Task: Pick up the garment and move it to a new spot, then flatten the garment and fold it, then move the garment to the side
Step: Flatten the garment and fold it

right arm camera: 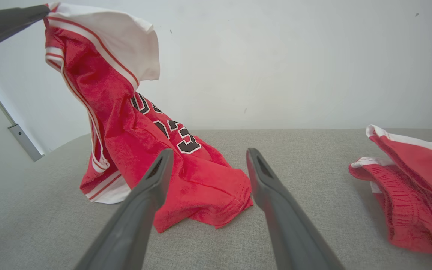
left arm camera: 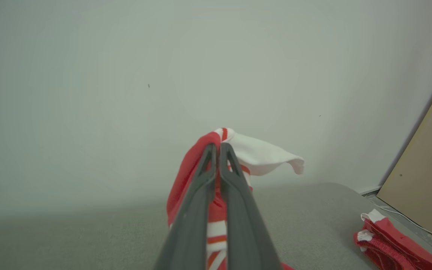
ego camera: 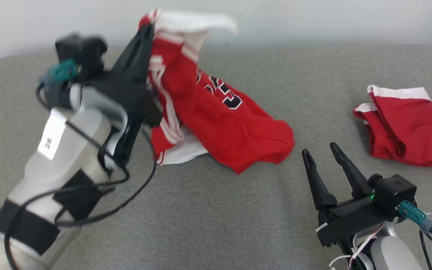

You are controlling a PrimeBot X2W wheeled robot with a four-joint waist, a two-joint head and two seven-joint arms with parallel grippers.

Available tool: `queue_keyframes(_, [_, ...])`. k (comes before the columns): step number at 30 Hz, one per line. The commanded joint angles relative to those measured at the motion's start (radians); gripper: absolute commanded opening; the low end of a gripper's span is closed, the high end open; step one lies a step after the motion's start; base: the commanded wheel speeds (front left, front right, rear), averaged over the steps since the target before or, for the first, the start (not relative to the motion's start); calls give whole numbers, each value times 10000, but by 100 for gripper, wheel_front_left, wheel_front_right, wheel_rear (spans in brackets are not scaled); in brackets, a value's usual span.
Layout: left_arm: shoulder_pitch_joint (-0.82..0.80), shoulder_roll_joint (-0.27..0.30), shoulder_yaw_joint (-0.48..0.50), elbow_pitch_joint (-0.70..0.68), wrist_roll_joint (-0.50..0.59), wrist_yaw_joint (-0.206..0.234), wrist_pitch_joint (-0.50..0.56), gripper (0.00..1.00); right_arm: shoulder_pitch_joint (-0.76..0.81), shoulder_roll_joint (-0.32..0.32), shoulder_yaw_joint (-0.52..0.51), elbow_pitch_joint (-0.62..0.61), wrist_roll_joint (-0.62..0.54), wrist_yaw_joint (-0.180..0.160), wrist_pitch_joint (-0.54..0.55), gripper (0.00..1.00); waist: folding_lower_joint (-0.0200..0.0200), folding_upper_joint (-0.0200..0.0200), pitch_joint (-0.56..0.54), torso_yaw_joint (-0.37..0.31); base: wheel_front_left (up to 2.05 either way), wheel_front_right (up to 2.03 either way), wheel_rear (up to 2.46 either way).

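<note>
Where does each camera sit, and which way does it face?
Head view: on the head, looking down at the grey surface; left gripper raised, shut on the red jersey, right gripper open.
Left wrist view: along its own shut fingers, toward the pale wall.
Right wrist view: low across the surface, toward the jersey past its own open fingers.
Shared: all three show the jersey and the red shorts.

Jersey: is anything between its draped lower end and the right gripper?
Nothing visible. Bare grey surface lies between the open right gripper and the lower end of the jersey; the other red garment sits off to the right, clear of that path.
</note>
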Motion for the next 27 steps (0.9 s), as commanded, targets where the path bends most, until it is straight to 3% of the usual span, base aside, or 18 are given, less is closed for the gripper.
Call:
queue_keyframes(1, [300, 132, 47, -46, -197, 54, -43, 0, 34, -18, -13, -34, -100, -6, 24, 100, 0, 0, 73, 203, 0, 0, 0])
queue_keyframes(12, [3277, 897, 1128, -539, -717, 161, -46, 0, 43, -23, -14, -221, -167, -8, 184, 100, 0, 0, 213, 643, 0, 0, 0])
queue_keyframes(27, [4893, 1181, 2149, 670, -1507, -56, -47, 0, 52, -21, 47, -237, -205, -8, 235, 100, 0, 0, 154, 583, 0, 0, 0])
